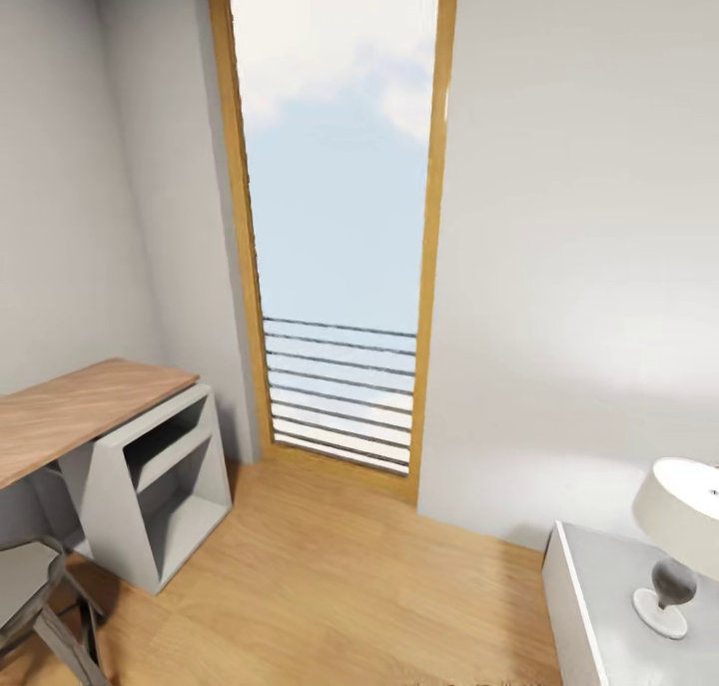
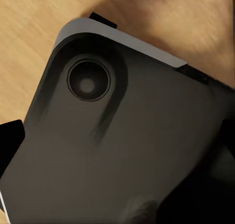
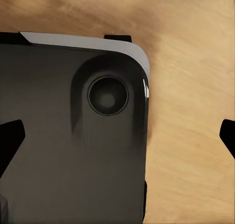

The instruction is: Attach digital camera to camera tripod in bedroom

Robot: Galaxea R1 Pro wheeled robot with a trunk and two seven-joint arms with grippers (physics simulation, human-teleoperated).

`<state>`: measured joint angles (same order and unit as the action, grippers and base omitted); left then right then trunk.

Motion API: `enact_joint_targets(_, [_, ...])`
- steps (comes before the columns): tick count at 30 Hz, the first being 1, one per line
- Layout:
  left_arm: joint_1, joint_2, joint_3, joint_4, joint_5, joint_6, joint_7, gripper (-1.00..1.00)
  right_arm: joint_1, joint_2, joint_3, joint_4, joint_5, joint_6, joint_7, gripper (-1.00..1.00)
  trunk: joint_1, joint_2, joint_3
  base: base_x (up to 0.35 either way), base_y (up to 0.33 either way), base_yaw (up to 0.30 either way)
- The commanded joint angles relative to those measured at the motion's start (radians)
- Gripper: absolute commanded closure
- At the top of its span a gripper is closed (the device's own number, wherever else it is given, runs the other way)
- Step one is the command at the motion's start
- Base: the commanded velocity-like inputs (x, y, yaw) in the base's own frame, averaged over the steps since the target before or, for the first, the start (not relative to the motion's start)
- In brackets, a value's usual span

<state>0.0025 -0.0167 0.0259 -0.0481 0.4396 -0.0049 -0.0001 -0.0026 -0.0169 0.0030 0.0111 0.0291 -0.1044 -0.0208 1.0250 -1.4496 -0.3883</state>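
While head view faces tall wood-framed window [image 1: 338, 217] at far wall of bedroom, wood-topped desk [image 1: 85, 403] stands left, grey chair [image 1: 35, 596] near left, white cabinet [image 1: 609, 616] with lamp [image 1: 684, 536] near right, light wood floor [image 1: 330, 576] between. Left wrist view: dark robot base panel [image 2: 112, 145] over floor; black fingertips [image 2: 11, 141] at frame edges, wide apart, gripping nothing. Right wrist view: same dark panel, fingertips [image 3: 11, 138] spread apart, nothing held.
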Motion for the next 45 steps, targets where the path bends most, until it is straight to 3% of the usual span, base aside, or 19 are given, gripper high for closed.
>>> enact_joint_targets(1, [0.000,0.000,0.002,-0.001,0.006,-0.001,0.000,-1.00,-0.001,0.000,0.000,0.001,0.003,-0.004,-0.002,-1.00,0.000,0.000,-0.001,0.000,0.000,-0.249])
enact_joint_targets(30, [0.001,-0.001,-0.001,-0.001,0.016,-0.001,0.002,-1.00,-0.001,-0.001,0.000,0.001,0.002,-0.003,-0.002,-1.00,0.000,0.000,-0.001,0.000,0.036,-0.247])
enact_joint_targets(45, [0.001,-0.003,-0.003,0.002,0.012,-0.027,0.001,-1.00,-0.001,-0.001,0.003,0.001,0.006,-0.002,-0.001,-1.00,0.000,0.000,-0.001,0.000,0.001,-0.057])
